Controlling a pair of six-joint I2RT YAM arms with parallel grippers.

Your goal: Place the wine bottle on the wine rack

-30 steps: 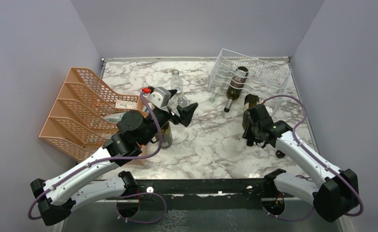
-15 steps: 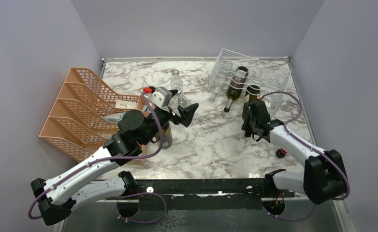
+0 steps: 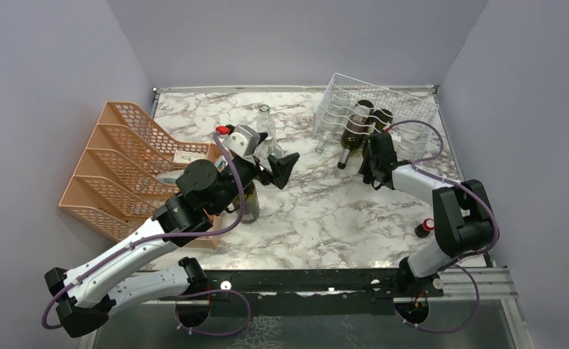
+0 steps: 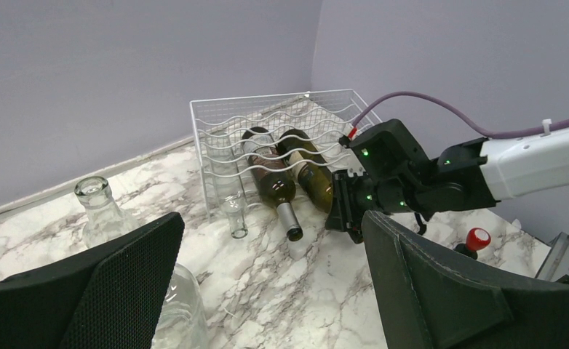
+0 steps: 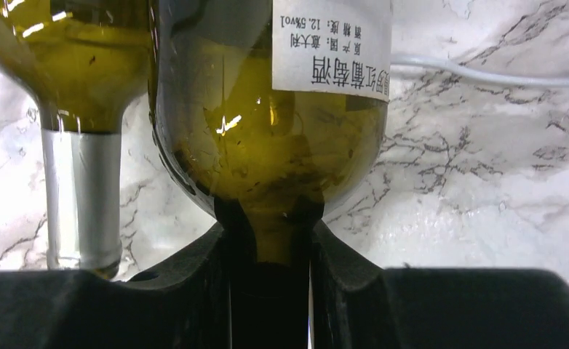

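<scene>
**Right tool (image 5: 271, 247) clenched on neck of dark green glass wine bottle (image 5: 267, 145) at the rack**

Marble-patterned bench (image 3: 325, 218), grey walls on three sides.

Orange plastic mesh tiered organizer (image 3: 121, 160) at the left edge of the bench.

Silvery-white thin-wire wine rack (image 3: 405, 109) with wavy cradle rows, far right corner. It holds two dark green bottles, side by side, necks pointing out the front toward the arms.

Right arm reaches to the front of the rack. Both fingers of its tool press against the neck of the right-hand bottle. In the left wrist view, that bottle's body lies under the wavy wires with its shoulder and neck sticking out. White paper label with printed characters on its body.

Second dark green wine bottle (image 3: 354, 127), silver foil on its neck, lies just beside it on the left. A clear glass neck (image 4: 234, 218) pokes out further left.

Left tool (image 4: 274, 283) mid-bench, raised, jaws spread wide, nothing between them.

Clear glass bottle (image 3: 265, 123) stands upright on the bench, just beyond the left tool.

Small red-topped object (image 3: 423, 227) on the bench near the right arm; cannot tell what it is.
</scene>
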